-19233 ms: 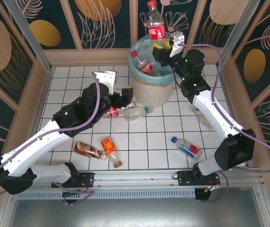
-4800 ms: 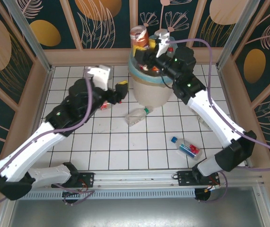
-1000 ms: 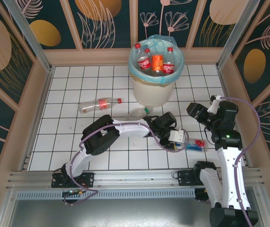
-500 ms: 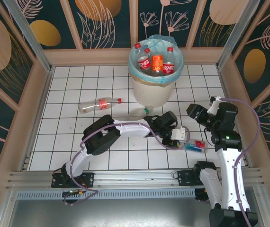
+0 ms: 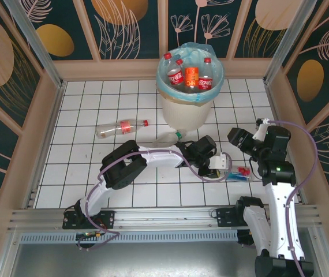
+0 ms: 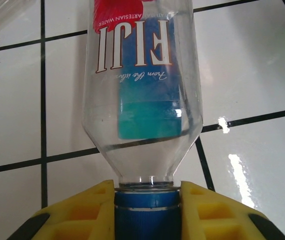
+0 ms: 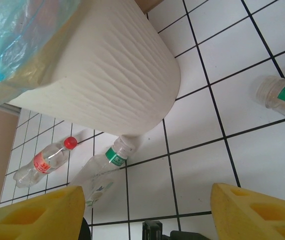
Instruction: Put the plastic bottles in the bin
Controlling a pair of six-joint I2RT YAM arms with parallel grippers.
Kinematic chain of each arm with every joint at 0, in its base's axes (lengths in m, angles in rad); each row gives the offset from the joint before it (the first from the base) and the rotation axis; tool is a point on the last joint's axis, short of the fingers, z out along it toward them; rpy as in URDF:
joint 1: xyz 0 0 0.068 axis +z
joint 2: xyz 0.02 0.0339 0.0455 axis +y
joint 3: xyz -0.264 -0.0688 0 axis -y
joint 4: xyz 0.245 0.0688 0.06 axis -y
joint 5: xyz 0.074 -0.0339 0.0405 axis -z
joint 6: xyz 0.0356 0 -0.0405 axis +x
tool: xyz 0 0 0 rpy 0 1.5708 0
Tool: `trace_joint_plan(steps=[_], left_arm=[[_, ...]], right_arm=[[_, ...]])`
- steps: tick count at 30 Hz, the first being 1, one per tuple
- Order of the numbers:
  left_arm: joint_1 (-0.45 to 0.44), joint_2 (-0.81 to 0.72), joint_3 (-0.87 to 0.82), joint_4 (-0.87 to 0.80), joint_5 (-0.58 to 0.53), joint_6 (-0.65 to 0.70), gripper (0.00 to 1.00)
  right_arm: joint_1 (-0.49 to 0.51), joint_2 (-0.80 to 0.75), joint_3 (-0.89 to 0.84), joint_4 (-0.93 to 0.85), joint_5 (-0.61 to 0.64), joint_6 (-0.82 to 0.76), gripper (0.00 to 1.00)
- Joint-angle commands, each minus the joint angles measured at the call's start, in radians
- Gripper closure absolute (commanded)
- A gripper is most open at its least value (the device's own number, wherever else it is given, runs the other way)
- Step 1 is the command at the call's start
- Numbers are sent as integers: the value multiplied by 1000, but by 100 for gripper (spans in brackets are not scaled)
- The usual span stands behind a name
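Shifted slightly rightward since half a second ago, the left gripper (image 6: 146, 200) sits clamped on the capped end of the blue-labelled bottle (image 6: 140, 90), which lies near the table's (image 5: 95, 173) right edge. Just beyond it, the right gripper (image 7: 147, 215) hangs with fingers wide apart. The bin (image 5: 190, 112) stands at the far edge, holding red-capped bottles (image 5: 205, 78).
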Motion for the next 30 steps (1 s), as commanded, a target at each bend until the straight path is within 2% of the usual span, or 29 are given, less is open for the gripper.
trace_joint_plan(steps=[1,5,10,18,24,30], left_arm=[[-7,-91,-21,15,-43,-32,92],[-7,-209,-106,68,-72,-69,100],[-7,-373,-190,110,-111,-155,100],[-7,-632,-221,127,-309,-335,100],[13,-714,-116,101,-500,-459,100],[140,-646,87,-12,-604,-536,100]], right_arm=[[-3,-24,65,-18,8,-20,33],[-4,-30,132,-29,3,-16,33],[-5,-33,276,-66,20,-42,33],[-4,-30,597,-89,161,-126,32],[0,-43,692,-42,248,-154,32],[1,-72,596,6,215,-115,32]])
